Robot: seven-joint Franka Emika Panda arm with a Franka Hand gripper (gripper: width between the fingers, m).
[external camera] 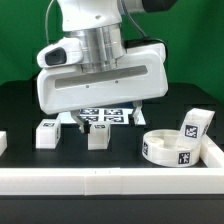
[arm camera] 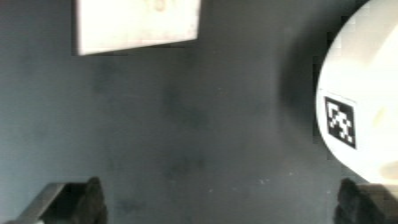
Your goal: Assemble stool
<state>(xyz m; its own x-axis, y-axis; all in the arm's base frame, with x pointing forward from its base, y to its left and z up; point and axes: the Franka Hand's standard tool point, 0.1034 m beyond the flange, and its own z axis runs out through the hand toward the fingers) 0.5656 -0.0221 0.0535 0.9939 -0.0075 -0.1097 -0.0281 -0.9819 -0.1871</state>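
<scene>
On the black table (external camera: pixel 20 110), seen from the exterior view, a white piece (external camera: pixel 2 142) is cut off by the left edge, and what it is cannot be told. To its right the left leg (external camera: pixel 46 133) stands on the table, a small white block with a tag on top. Further right is the middle leg (external camera: pixel 98 136), well apart from the first and about as far from the front rail (external camera: pixel 100 181).

Above and just behind the middle leg hangs the gripper (external camera: pixel 109 114), under the arm's broad white hand. It is low over the table and holds nothing. In the wrist view its two dark fingers (arm camera: pixel 71 203) stand wide apart at the two sides of the picture, with only bare table between them.

Right of the gripper the seat (external camera: pixel 168 148) lies flat, a thick round disc with tags on its side wall, close to the corner of the rails. The wrist view shows its curved edge and one tag, clear of the fingers. That view also shows a white block (arm camera: pixel 135 25), and which part it is cannot be told.

The right leg (external camera: pixel 195 124) stands tilted on the seat's right side.
</scene>
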